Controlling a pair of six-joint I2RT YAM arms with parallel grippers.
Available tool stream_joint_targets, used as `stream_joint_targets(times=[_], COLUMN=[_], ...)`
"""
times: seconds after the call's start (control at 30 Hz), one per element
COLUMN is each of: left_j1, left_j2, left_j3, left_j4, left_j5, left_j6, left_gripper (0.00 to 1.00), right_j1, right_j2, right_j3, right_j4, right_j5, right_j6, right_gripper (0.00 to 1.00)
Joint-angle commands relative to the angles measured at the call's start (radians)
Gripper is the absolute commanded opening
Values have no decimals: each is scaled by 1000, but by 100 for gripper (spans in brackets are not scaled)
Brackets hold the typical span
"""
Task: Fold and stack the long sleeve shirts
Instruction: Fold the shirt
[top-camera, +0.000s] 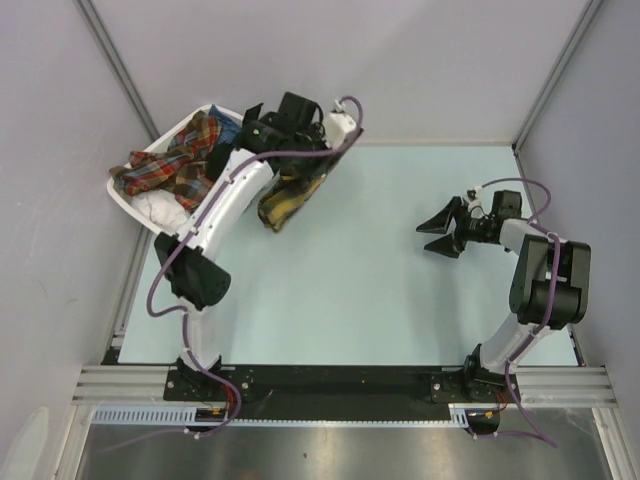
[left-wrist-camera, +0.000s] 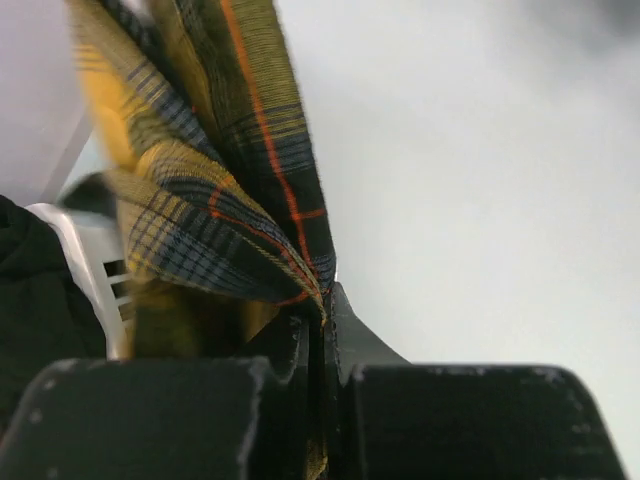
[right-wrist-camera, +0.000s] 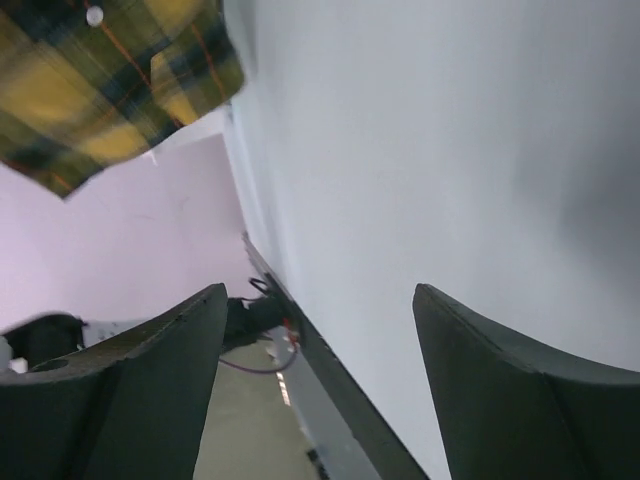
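- Pinched at the very front of the left wrist view, a bunched fold of the mustard-yellow and black plaid shirt (left-wrist-camera: 230, 200) fans up out of the left gripper (left-wrist-camera: 325, 308), whose black fingers (left-wrist-camera: 350, 345) are clamped fully together on the cloth.
- From overhead, that shirt hangs off the left gripper at the far left of the table, just beside the white slatted plastic basket (top-camera: 150, 208). It dangles in the air rather than lying flat, probably so it can be carried clear of the basket and spread out for folding.
- A red and green plaid garment (top-camera: 175, 165) lies heaped in the basket, apparently waiting its turn.
- The right gripper (top-camera: 440, 228) is well apart from the shirt over the right side of the pale green table (top-camera: 360, 290). Its jaws are spread wide and hold nothing, and it points toward the hanging cloth, likely ready to take a second corner.
- A white button (right-wrist-camera: 95, 15) shows on the plaid in the right wrist view.
- No brand, label or legible writing appears in any view.
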Motion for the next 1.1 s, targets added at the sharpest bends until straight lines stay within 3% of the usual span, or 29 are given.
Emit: stream_joint_targets(times=[0.0, 0.17, 0.33, 0.4, 0.47, 0.5, 0.53, 0.67, 0.8, 0.93, 1.03, 1.07], left_j1=[-166, -360, -438, -440, -440, -438, -434, -340, -105, 43, 109, 120], left_j2=[-28, 163, 288, 278, 259, 227, 204, 36, -70, 11, 110, 149], left_j3=[-219, -200, -147, -134, -117, -118, -120, -249, -383, -335, -307, -310], left_j4=[93, 188, 191, 230, 245, 253, 251, 280, 317, 227, 176, 159], left_j5=[-250, -321, -167, -72, -4, 45, 83, 263, 392, 340, 312, 317], left_j6=[136, 18, -236, -290, -296, -293, -280, -267, -275, -208, -197, -189], left_gripper=[0, 0, 2, 16, 57, 67, 83, 86, 82, 73, 68, 67], right_j1=[-11, -52, -132, -157, -161, -161, -158, -114, -26, 82, 130, 153], right_j2=[5, 58, 48, 16, -44, -61, -75, -100, -55, 37, 106, 123], right_j3=[-97, -151, -255, -283, -338, -356, -384, -418, -421, -369, -288, -266], right_j4=[192, 214, 137, 102, 120, 140, 151, 203, 413, 510, 486, 461], right_j5=[-24, -21, -23, -20, -21, -15, -6, 34, 91, 144, 209, 223], right_j6=[217, 206, 159, 142, 183, 199, 215, 284, 433, 472, 438, 429], right_gripper=[81, 85, 85, 85, 86, 86, 87, 89, 85, 77, 68, 60])
